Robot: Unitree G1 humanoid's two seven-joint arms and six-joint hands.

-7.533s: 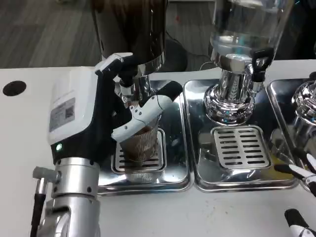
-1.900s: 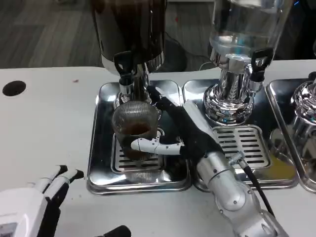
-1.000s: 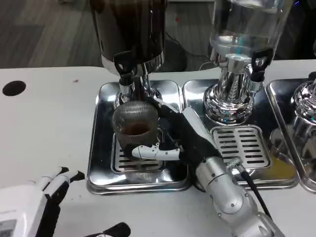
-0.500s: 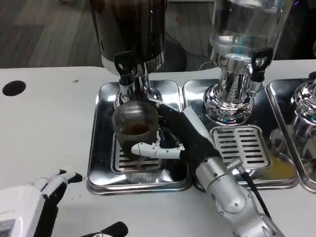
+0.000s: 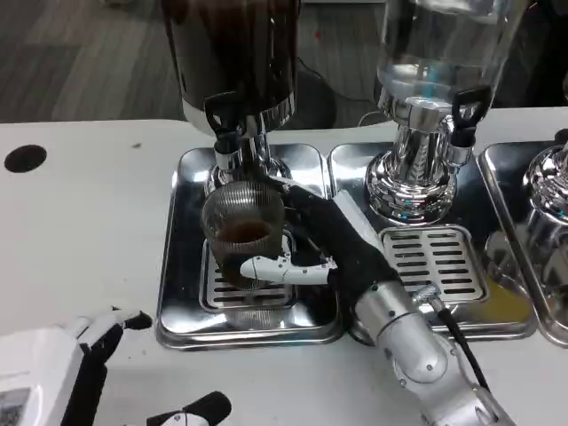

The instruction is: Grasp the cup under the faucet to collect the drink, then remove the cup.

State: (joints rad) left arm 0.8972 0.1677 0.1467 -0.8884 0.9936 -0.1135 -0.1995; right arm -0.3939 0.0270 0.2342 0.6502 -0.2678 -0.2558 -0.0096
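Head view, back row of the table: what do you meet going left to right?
Black hole in the tabletop → dark drink dispenser → clear water dispenser → chrome dispenser at the right edge.

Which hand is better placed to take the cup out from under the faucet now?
The right hand. Its fingers already wrap the cup, which holds dark drink under the faucet. The left hand sits low at the table's near edge, away from the tray.

left robot hand [image 5: 53,377] withdrawn from cup [image 5: 242,232] to table's near edge, right robot hand [image 5: 311,244] now gripping the cup
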